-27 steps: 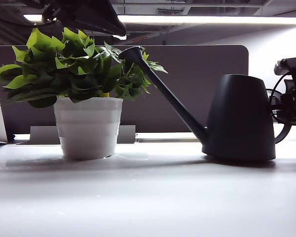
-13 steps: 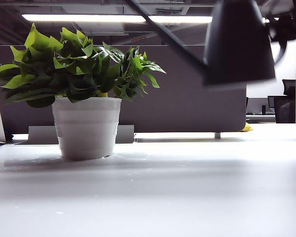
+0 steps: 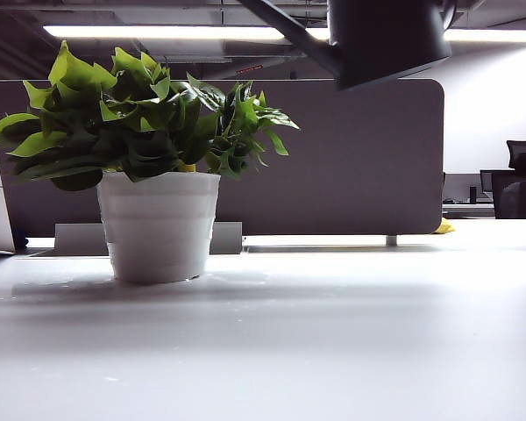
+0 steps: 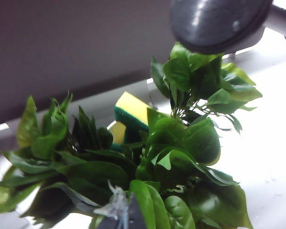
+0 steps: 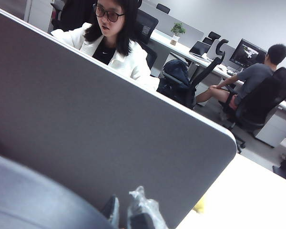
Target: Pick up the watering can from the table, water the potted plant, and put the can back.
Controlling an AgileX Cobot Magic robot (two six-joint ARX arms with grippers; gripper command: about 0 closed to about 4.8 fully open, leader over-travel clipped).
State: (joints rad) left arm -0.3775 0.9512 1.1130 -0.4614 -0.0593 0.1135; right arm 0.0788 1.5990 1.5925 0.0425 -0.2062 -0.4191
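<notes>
Above the table (image 3: 333, 351), dark matte watering can (image 3: 386, 39) hangs tilted.

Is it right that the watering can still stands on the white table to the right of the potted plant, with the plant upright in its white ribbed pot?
Not quite. The watering can is off the table, lifted near the top of the exterior view, up and to the right of the potted plant. The plant does stand upright in its white ribbed pot.
</notes>
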